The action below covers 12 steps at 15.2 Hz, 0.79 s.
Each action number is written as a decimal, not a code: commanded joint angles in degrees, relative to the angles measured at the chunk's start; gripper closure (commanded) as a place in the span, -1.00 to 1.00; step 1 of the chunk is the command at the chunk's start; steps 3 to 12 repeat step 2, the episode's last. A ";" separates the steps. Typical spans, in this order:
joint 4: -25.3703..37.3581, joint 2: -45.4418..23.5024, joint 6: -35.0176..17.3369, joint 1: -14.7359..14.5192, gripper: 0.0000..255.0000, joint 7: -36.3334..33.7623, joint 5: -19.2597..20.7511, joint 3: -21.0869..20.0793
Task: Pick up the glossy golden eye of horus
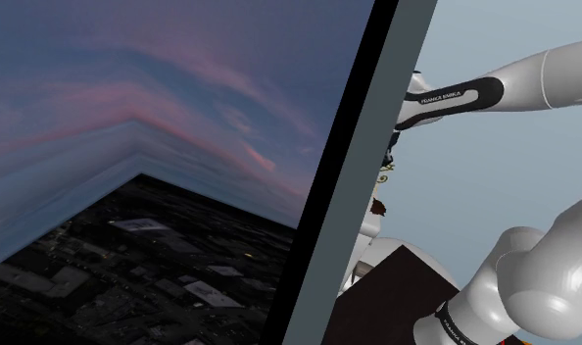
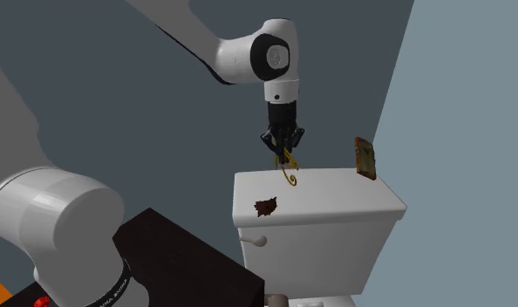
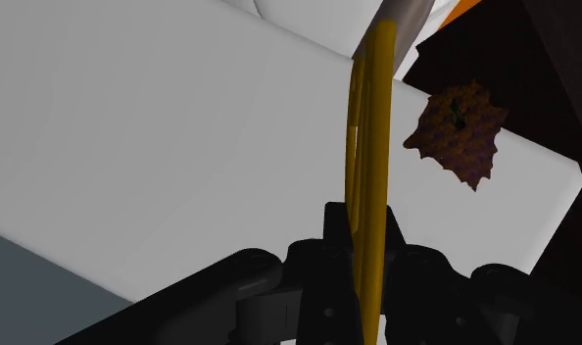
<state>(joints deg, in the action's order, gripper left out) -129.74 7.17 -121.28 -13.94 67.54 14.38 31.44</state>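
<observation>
In the second exterior view we start at the left with the dark stand (image 2: 183, 262), close beside the white toilet tank lid (image 2: 344, 202). On the lid near its left front edge lies a brown, ragged leaf-like piece (image 2: 266, 207). Next comes the gripper (image 2: 283, 139), pointing straight down and clenched on the golden eye of horus (image 2: 289, 170). The eye hangs below the gripper with its long axis upright, and its curled tail points down at the lid near the rear edge (we cannot tell whether the curl touches the surface). Farther right, a small framed plaque (image 2: 365, 158) stands at the lid's right rear corner, well apart from the eye, with bare lid between them.

In the wrist view we see the eye of horus (image 3: 367, 167) edge-on as a thin golden band clasped between the black fingers (image 3: 330, 235). It runs away from the gripper (image 3: 367, 257) over the white lid (image 3: 181, 147). The brown piece (image 3: 460, 132) lies off to one side, apart from the eye.
</observation>
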 commanded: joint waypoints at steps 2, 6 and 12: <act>0.55 0.32 0.85 0.04 1.00 0.15 0.07 -0.01; 0.55 0.32 0.85 0.04 1.00 0.15 0.07 -0.01; 0.55 0.32 0.85 0.04 1.00 0.15 0.07 -0.01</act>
